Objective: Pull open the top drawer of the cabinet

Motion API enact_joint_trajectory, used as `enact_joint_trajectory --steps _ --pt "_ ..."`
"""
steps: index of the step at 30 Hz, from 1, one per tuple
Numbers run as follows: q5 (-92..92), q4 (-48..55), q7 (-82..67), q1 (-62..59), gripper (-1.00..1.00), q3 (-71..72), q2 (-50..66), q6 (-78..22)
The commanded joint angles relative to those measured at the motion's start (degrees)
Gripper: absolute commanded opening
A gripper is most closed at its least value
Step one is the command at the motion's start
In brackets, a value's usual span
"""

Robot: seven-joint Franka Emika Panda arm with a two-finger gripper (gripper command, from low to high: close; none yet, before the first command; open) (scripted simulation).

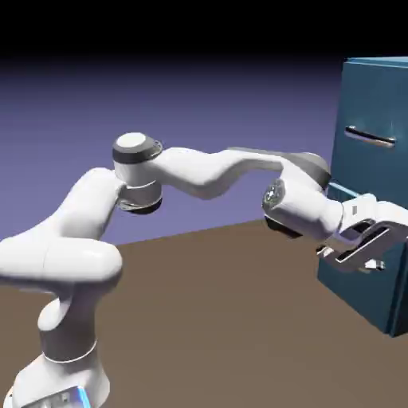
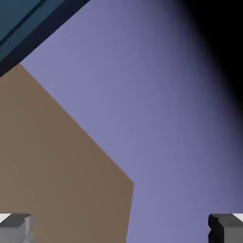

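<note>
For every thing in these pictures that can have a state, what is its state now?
Top drawer: closed, front flush with the cabinet.
Lower drawer: looks closed, partly hidden by the arm.
Gripper: open, nothing between its fingertips.
Arm: bent, reaching toward the cabinet.

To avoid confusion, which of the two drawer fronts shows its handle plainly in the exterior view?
The upper drawer front: its silver handle is uncovered, while the arm partly hides the lower front.

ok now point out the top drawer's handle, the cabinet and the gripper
top drawer's handle [image 1: 370,136]: exterior view, middle of the silver bar
cabinet [image 2: 13,18]: hand view, teal-blue surface in the corner
gripper [image 2: 121,228]: hand view, midway between its fingertips
</note>
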Motion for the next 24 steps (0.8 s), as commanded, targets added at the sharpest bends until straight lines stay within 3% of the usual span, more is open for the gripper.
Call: enact_joint_trajectory --steps 1,7,15,16,24 --pt "2.49 0.76 -2.39 1.14 0.00 -1.77 2.05 -0.65" --pt "17.43 5.30 -16.69 7.94 0.00 -12.38 14.31 -4.51" --pt "18.20 16.91 -15.13 0.54 0.00 -11.91 13.40 -0.50" --pt "18.20 16.91 -15.13 0.54 -1.00 -11.91 13.40 -0.50" --pt "17.32 2.38 -17.19 9.99 -1.00 -12.73 14.77 -5.56"
